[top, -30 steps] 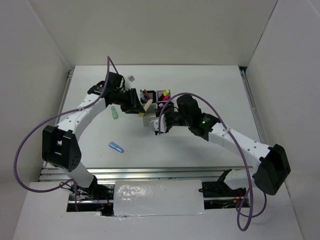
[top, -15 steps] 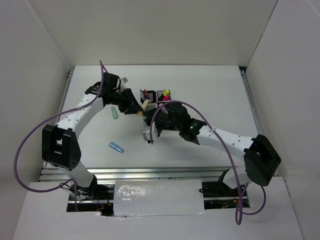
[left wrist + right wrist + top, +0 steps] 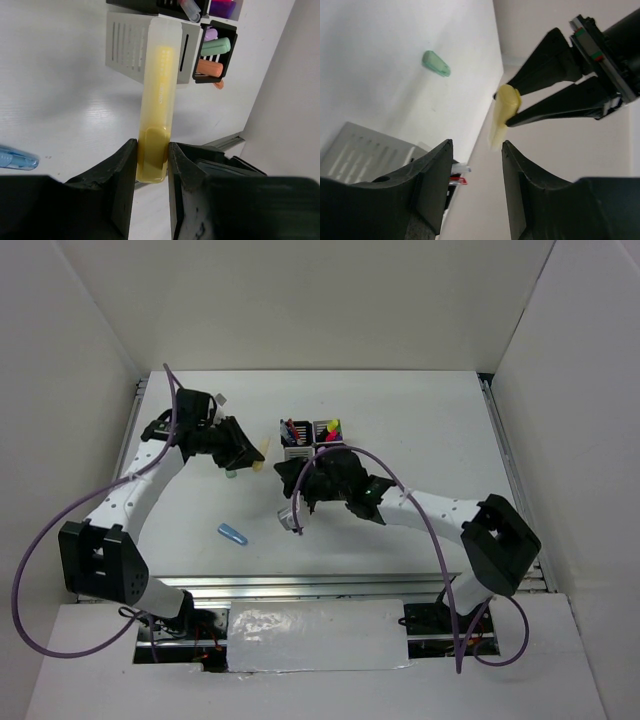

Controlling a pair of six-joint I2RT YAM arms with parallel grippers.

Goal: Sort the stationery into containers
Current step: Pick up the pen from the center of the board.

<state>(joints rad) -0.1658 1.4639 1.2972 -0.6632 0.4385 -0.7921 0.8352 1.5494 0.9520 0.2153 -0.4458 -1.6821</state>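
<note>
Left tool (image 3: pixel 152 150): closed on the yellow marker (image 3: pixel 159 85), which is pinched near one end between both fingers.
Yellow marker: the longer part of the barrel is seen sticking out past the fingertips. It appears to be carried above the desk (image 3: pixel 420 420) and touches nothing else.
Marker's place: in the top view it is found at 9 o'clock of the containers (image 3: pixel 127 47), near them but apart.
Right tool (image 3: pixel 477 145): the jaws are parted to a moderate gap and nothing is held between them.
Right tool's place: in the top view it is set at 6 o'clock of the containers, close to the block, with its fingers turned toward 9 o'clock.
View from the right wrist: the left tool and its yellow marker are framed above the gap between the right tool's own fingers, well beyond them.
Containers: the joined block is stood on the desk at about 12 o'clock from the arms' bases. A silver-white slotted wall is faced by the left wrist camera.
Filled cups: pastel markers (image 3: pixel 216 47) are seen in a black cup, and highlighters (image 3: pixel 333 425) with bright ends stand in the cup at the block's 1 o'clock corner.
Green marker (image 3: pixel 436 63): left lying on the desk at 6 o'clock of the left tool, partly covered by it from above.
Blue marker (image 3: pixel 232 533): left lying on the desk at 7 o'clock of the containers, well apart from both tools.
</note>
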